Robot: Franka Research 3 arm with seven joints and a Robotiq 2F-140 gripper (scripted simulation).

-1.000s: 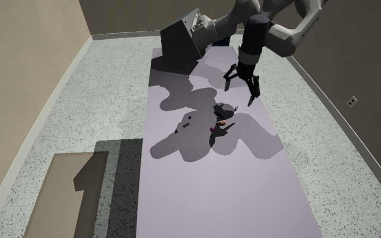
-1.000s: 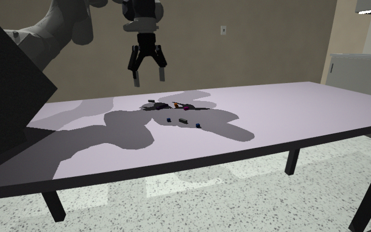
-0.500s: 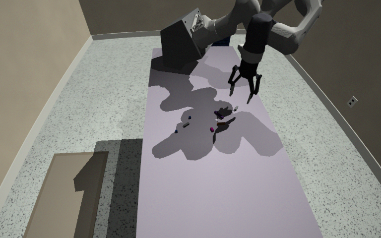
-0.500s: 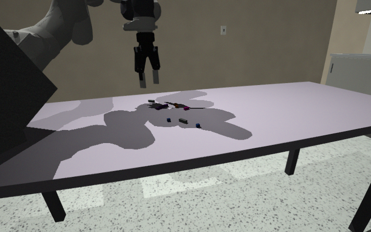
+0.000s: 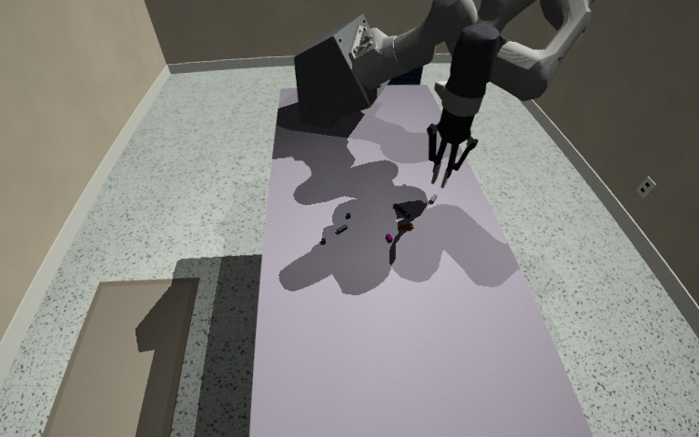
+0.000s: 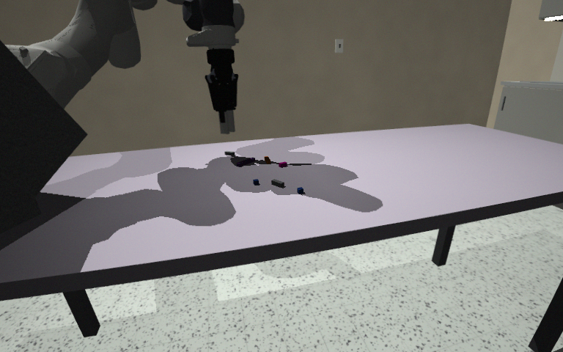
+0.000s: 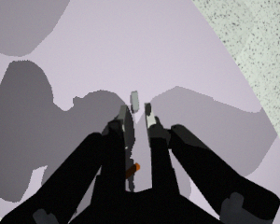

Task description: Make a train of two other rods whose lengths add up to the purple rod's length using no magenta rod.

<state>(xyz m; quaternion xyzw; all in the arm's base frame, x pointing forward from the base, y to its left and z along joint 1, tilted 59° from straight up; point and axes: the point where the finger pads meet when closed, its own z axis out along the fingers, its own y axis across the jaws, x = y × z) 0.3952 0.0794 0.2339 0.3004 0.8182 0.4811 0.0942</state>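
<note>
Seven rods lie apart on the pale lilac worktop (image 5: 423, 351) (image 6: 407, 174) (image 7: 121, 37) — small, straight-sided blocks. In the top view, the dark purple rod (image 5: 401, 210) (image 6: 245, 162) slants right of centre, above the orange rod (image 5: 406, 227) (image 6: 267, 160) (image 7: 133, 171) and the short magenta rod (image 5: 389, 238) (image 6: 282, 164). A light grey rod (image 5: 432, 198) (image 6: 229, 153) (image 7: 134, 101) lies to their upper right; a darker grey rod (image 5: 341, 228) (image 6: 277, 183) sits between two cube-like blue rods (image 5: 348, 215) (image 6: 256, 182). The gripper (image 5: 438, 184) (image 6: 226, 132) (image 7: 136, 113) hangs above the worktop, its jaws slightly open — gripping nothing.
</note>
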